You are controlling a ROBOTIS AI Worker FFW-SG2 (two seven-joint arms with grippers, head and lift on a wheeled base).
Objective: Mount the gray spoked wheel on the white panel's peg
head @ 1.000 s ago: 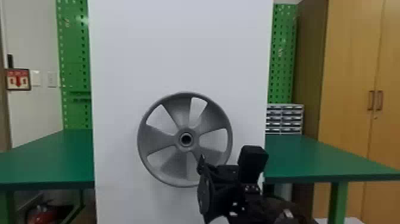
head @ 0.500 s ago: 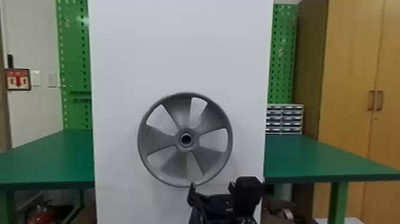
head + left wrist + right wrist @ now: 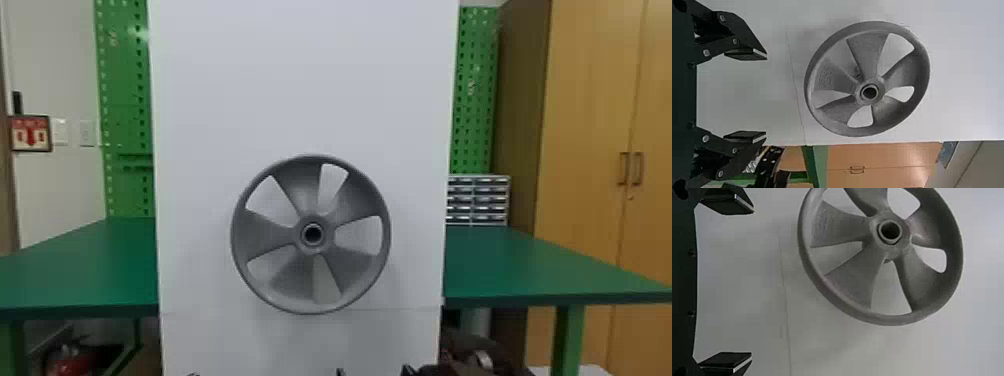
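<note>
Our right gripper (image 3: 752,283) has its jaws wide apart and empty, as does our left gripper (image 3: 766,96). Just beyond both pairs of jaws, the gray wheel (image 3: 265,235) hangs unmoved against the white panel (image 3: 300,75). The right gripper has just dropped away from it, so we judge the mounting all but finished.

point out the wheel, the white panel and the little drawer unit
gray wheel (image 3: 265,235): head view, on a wide spoke
white panel (image 3: 300,80): head view, bare face above the wheel
drawer unit (image 3: 478,200): head view, on its drawer fronts
</note>
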